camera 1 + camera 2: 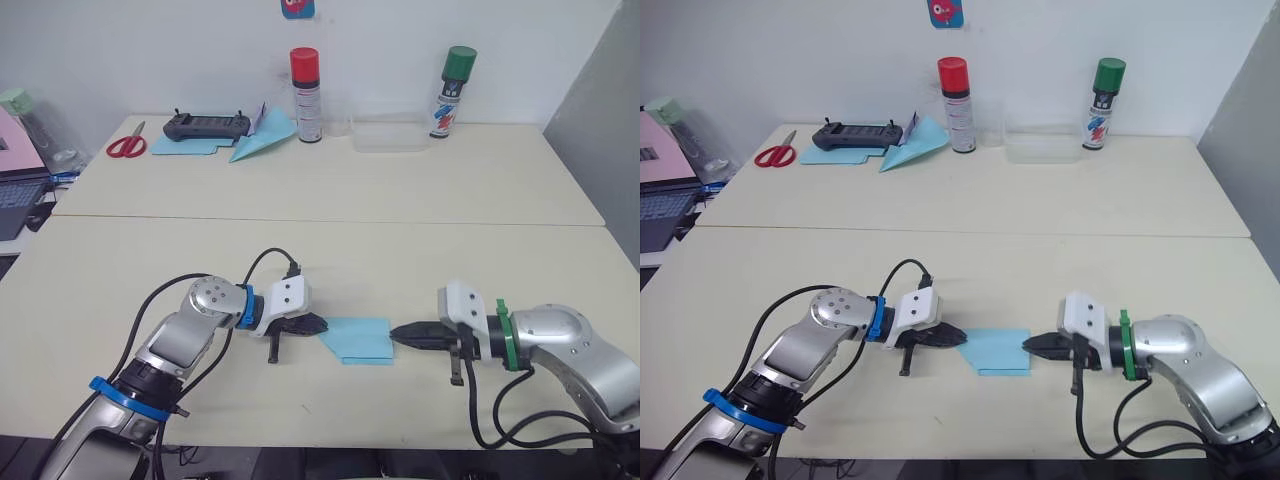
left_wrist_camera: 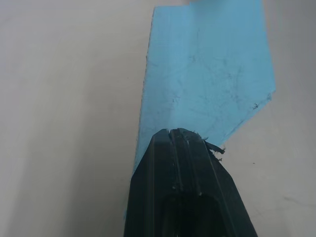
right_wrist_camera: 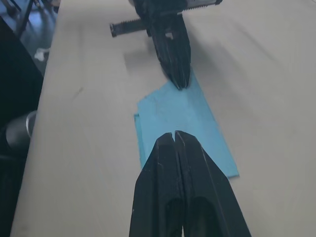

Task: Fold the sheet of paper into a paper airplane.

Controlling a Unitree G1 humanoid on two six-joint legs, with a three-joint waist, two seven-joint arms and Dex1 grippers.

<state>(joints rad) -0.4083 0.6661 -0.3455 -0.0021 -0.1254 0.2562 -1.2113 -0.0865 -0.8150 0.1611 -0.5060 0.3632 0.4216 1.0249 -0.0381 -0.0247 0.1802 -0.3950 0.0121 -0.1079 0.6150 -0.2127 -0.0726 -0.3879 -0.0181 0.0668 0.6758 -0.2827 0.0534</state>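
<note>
Paper is the weak point: the sheet of paper (image 1: 358,339) lies flat on the near desk (image 1: 330,260), between the left gripper (image 1: 314,324) and the right gripper (image 1: 401,333). Both jaws are pressed together, pinching nothing; the left tip rests at one end of the sheet, and the right tip hovers above the other. If both tips push inward, I think the thin sheet may buckle or slide, and the crease would come out crooked.

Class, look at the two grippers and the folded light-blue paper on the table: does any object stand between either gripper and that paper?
Nothing visible does. The left gripper meets one end of the folded light-blue sheet of paper, and the right gripper hovers above the other.
</note>
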